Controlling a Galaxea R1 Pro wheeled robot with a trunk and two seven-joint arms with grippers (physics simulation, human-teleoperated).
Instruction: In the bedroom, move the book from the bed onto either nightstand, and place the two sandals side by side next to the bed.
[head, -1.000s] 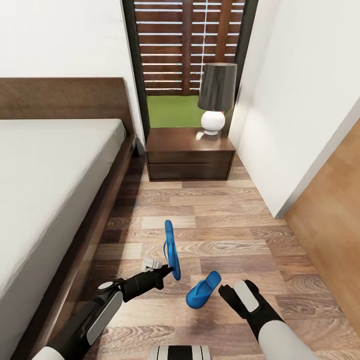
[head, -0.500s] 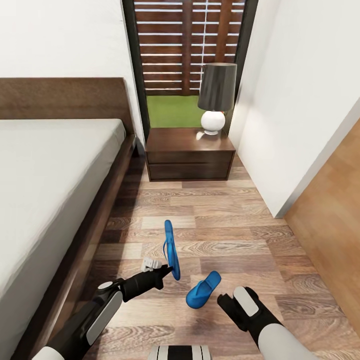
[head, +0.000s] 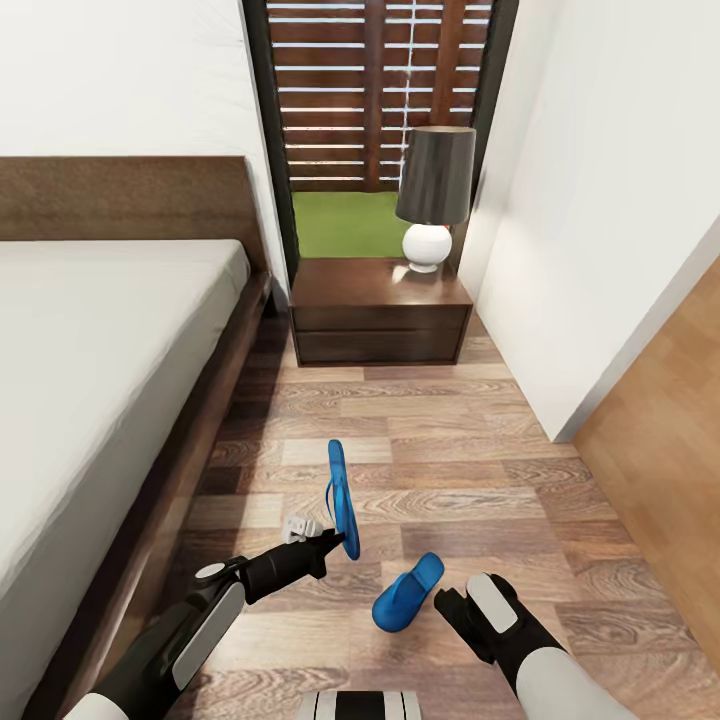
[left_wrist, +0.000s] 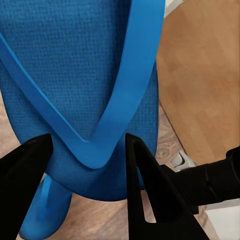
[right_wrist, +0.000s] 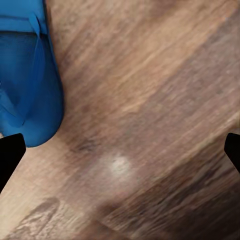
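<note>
In the lower middle of the head view, the left gripper (head: 335, 545) pinches one blue sandal (head: 342, 498) at its lower end, and the sandal stands on its edge, rising from the fingers toward the centre of the frame, above the wood floor (head: 450, 470). In the left wrist view this held sandal (left_wrist: 85, 75) is very close, its sole and V-shaped strap facing the camera, and the two dark fingers (left_wrist: 145, 185) sit on both sides of its near end.

The second sandal (head: 408, 592) lies flat on the floor at the lower middle of the head view, just to the left of the right gripper (head: 455, 605), near it but apart. In the right wrist view the same sandal (right_wrist: 27, 85) is at the upper left, and the right gripper (right_wrist: 120, 155) has its fingers spread wide over bare planks, holding nothing.

The bed (head: 90, 380) fills the left side of the head view. The nightstand (head: 380, 310) stands at the upper middle, with a lamp (head: 432, 195) on it.
</note>
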